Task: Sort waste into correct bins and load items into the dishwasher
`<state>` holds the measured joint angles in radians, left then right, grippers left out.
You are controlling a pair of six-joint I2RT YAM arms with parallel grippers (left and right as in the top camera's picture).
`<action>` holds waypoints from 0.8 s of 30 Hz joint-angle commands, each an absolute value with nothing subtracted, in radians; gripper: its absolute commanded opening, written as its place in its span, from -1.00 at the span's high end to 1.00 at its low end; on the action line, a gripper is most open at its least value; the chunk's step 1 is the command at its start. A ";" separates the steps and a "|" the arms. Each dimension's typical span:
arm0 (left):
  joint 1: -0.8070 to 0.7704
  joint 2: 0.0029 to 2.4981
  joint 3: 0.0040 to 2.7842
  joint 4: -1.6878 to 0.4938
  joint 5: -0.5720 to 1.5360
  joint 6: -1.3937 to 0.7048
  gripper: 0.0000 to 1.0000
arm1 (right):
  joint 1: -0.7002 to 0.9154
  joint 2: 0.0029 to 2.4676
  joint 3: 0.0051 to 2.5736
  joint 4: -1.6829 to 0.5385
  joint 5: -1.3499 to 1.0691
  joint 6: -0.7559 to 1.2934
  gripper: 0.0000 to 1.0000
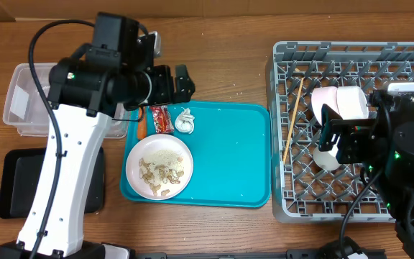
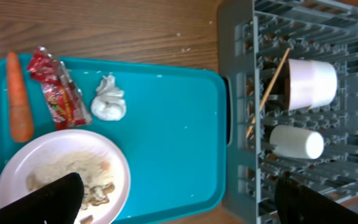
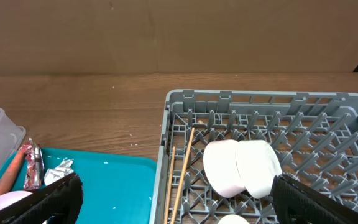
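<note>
The orange carrot (image 2: 18, 96), red wrapper (image 2: 58, 93) and white tissue ball (image 2: 109, 99) lie at the teal tray's far left end. The white plate (image 1: 159, 167) holds beige food scraps (image 2: 82, 180). Two white bowls (image 1: 340, 103) (image 3: 241, 167) lie nested on their side in the grey dish rack (image 1: 351, 50), beside the chopsticks (image 1: 293, 121) (image 3: 182, 168). My left gripper (image 1: 177, 83) (image 2: 179, 205) is open and empty above the tray's waste. My right gripper (image 1: 328, 137) (image 3: 185, 205) is open and empty over the rack.
The clear tub (image 1: 27, 97) stands left of the teal tray (image 1: 228, 151), with the black tray (image 1: 13, 183) in front of it. Another white dish (image 1: 327, 160) lies in the rack near my right gripper. The left arm covers part of the tub.
</note>
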<state>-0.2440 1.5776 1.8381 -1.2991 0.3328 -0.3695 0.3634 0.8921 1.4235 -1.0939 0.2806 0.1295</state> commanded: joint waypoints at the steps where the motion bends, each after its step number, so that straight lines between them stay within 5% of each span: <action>1: -0.258 1.594 1.852 -1.296 0.356 -0.408 -0.97 | 0.365 0.887 1.438 -1.091 0.295 0.123 -1.00; 4: -0.303 1.619 1.852 -1.337 0.254 -0.419 -0.68 | 0.365 0.887 1.438 -1.091 0.295 0.123 -1.00; 12: -0.536 1.821 1.852 -1.367 -0.204 -0.476 -0.75 | 0.365 0.887 1.438 -1.091 0.295 0.123 -1.00; 24: -0.464 2.147 1.852 -1.216 -0.069 -0.411 -0.71 | 0.365 0.887 1.438 -1.091 0.295 0.123 -1.00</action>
<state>-0.4988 2.0880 1.8400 -1.2270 -0.1318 -0.4500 0.3634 0.8921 1.4235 -1.0943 0.2806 0.1299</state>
